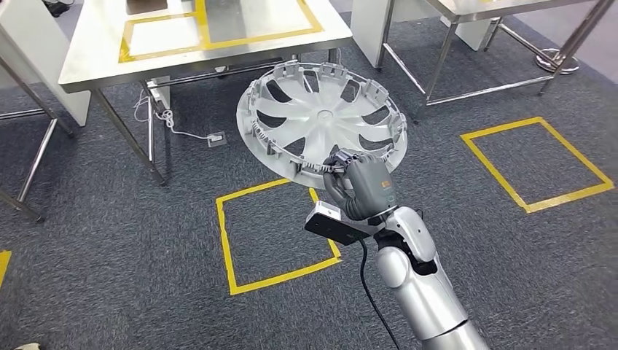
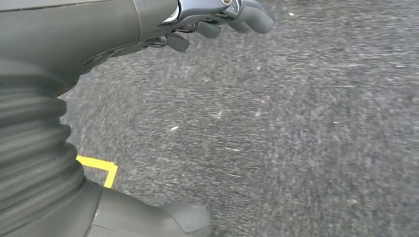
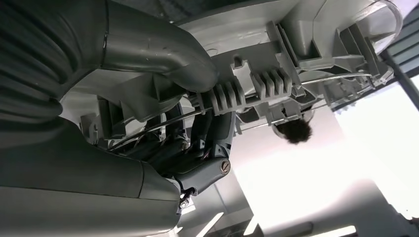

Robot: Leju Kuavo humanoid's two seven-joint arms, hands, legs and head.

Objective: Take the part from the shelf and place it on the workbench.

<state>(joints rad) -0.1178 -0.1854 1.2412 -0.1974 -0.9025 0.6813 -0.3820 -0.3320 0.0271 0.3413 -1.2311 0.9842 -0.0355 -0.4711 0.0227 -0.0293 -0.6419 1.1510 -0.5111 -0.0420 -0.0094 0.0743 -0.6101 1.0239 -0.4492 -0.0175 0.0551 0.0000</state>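
The part is a large round grey wheel cover (image 1: 321, 117) with curved spokes and clips around its rim. My right hand (image 1: 362, 182) grips its near rim and holds it in the air above the carpet, just short of the steel workbench (image 1: 95, 62). In the right wrist view the thumb (image 3: 163, 52) lies over the ribbed rim of the wheel cover (image 3: 276, 74) and the dark fingers (image 3: 207, 133) curl under it. My left hand (image 2: 212, 22) hangs over the carpet with its fingers loosely curled and nothing in them.
The workbench carries yellow tape rectangles (image 1: 218, 29). A second steel table (image 1: 474, 11) stands at the back right. Yellow tape squares (image 1: 270, 233) (image 1: 536, 164) mark the grey carpet. A white cable and socket (image 1: 215, 138) lie under the workbench.
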